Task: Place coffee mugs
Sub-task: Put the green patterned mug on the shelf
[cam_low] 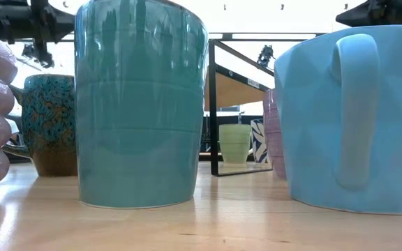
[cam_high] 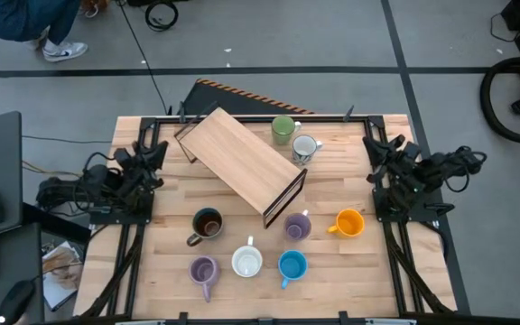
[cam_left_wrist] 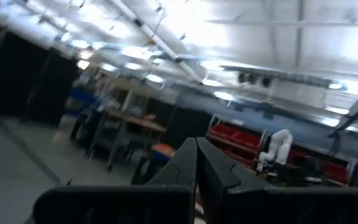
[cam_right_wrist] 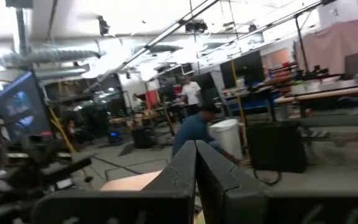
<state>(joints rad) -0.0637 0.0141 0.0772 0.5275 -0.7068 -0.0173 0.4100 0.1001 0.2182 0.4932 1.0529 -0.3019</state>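
Both arms sit folded at the frame's left and right edges, left gripper (cam_left_wrist: 196, 163) and right gripper (cam_right_wrist: 196, 163) closed, empty. The wooden rack (cam_high: 242, 162) sits beside the lavender mug (cam_high: 298, 226); other mugs stand below it.

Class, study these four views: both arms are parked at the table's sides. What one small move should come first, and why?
Probably the right gripper, shut and parked at the table's right edge, should swing toward the orange mug. That mug stands furthest right, upright and apart from its neighbours. The left gripper is also shut, at the left edge.
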